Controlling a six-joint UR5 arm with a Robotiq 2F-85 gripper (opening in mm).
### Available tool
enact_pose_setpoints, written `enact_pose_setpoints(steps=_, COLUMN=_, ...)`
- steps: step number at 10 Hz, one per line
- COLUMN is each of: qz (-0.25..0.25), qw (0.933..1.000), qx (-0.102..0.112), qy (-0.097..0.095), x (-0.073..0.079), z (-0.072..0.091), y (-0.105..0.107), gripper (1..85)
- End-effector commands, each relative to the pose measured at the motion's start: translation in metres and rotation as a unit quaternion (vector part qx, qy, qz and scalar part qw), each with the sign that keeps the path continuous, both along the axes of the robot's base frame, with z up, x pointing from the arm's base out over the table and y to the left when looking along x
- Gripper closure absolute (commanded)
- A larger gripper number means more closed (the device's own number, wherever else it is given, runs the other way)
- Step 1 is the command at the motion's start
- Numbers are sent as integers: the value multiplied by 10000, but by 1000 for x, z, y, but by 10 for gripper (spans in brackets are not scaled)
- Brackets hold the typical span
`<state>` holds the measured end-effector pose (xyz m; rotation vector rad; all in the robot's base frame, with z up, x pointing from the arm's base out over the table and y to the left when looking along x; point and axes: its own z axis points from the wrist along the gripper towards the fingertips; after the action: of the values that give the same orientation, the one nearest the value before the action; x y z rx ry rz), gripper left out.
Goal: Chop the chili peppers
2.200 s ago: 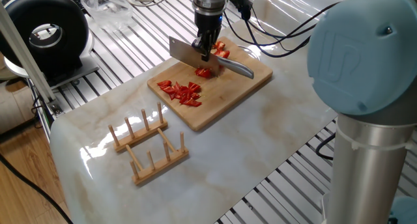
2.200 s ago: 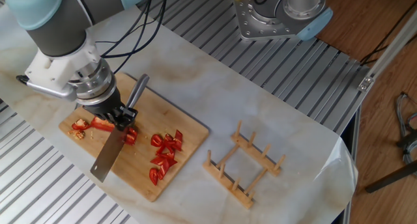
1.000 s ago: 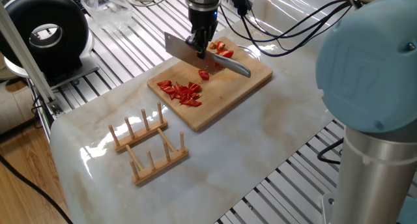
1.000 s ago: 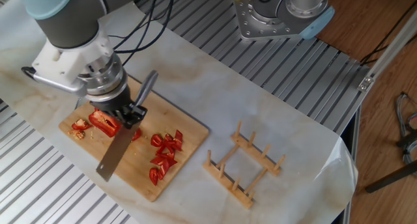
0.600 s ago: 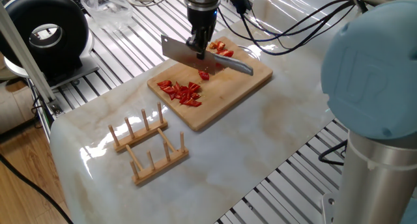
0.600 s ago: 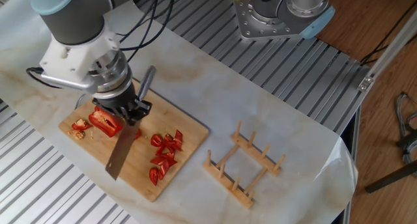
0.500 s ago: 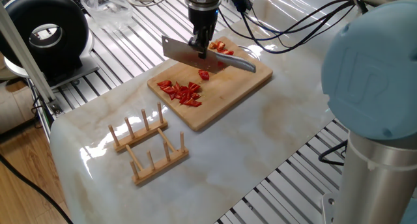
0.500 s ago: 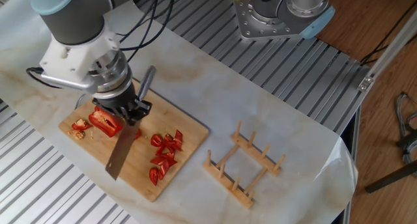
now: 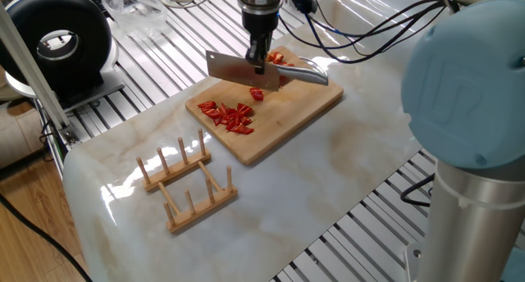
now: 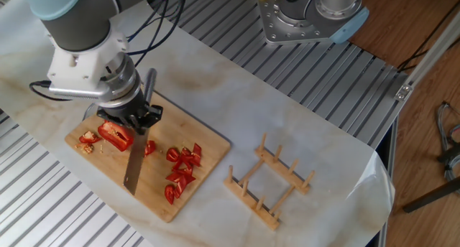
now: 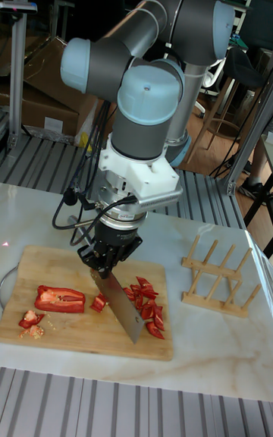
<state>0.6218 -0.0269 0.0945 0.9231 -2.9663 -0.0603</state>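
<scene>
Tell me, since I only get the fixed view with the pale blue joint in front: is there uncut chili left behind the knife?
Observer: Yes. The other fixed view shows one large chili piece lying on the cutting board, on the opposite side of the knife from the cut bits.
Operator: Anything beyond that piece?
Observer: In the tall fixed view, a few small scraps with seeds lie near the board's end.
</scene>
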Motion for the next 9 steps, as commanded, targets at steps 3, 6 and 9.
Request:
enact_pose_setpoints(steps=3, qz=653, qw=9978, qx=64, qy=-12, x=8, z=-5, y=1, gripper=843)
enact_pose_setpoints(steps=6, qz=852, qw=9959, qx=165, qy=268, x=-5, z=-7, y=3, gripper=843)
enact_pose_setpoints(steps=9, qz=1009, qw=9947, qx=92, qy=194, x=1, z=-10, y=0, gripper=843)
